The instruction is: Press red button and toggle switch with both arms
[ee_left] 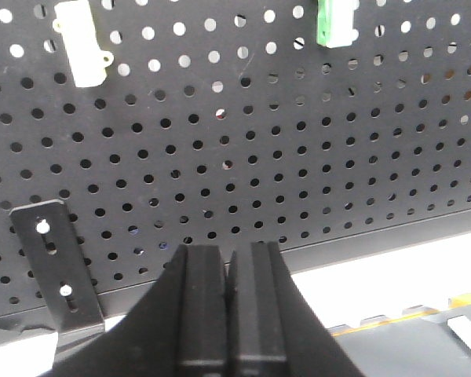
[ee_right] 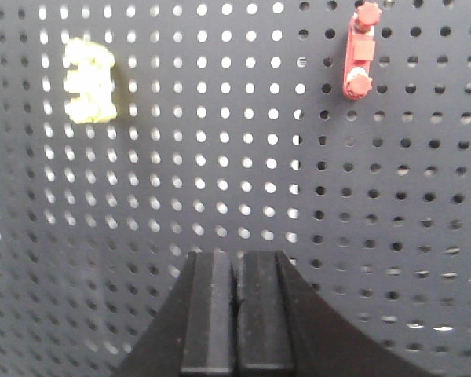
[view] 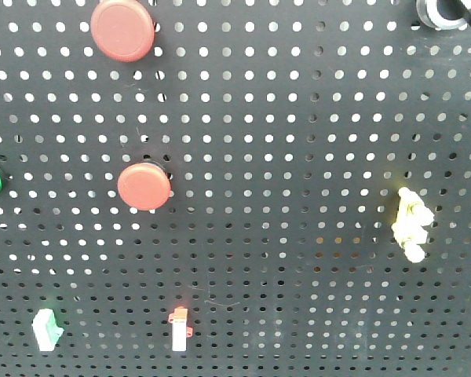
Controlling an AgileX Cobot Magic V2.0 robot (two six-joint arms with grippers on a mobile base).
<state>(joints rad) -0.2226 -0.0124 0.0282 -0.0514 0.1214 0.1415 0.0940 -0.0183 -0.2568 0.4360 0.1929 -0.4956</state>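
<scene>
While both grippers, left (ee_left: 229, 259) and right (ee_right: 235, 263), sit clenched and empty (off the pegboard (view: 298, 157)), it's the approach step. Next: left to the red button (view: 144, 187), right probably to the red toggle switch (ee_right: 359, 49) at 1 o'clock.

Light comes mainly from behind the dark pegboard (view: 298, 157), so its holes glow white, brightest toward 12 o'clock in all three views. The front view is evenly lit, with the yellow fitting (view: 410, 225) at 3 o'clock slightly blown out and soft. In the right wrist view the pale fitting (ee_right: 89, 82) at 10 o'clock is overexposed and blurred. Both end effectors, left (ee_left: 228, 314) and right (ee_right: 235, 318), appear as dim, soft silhouettes at 6 o'clock.
</scene>
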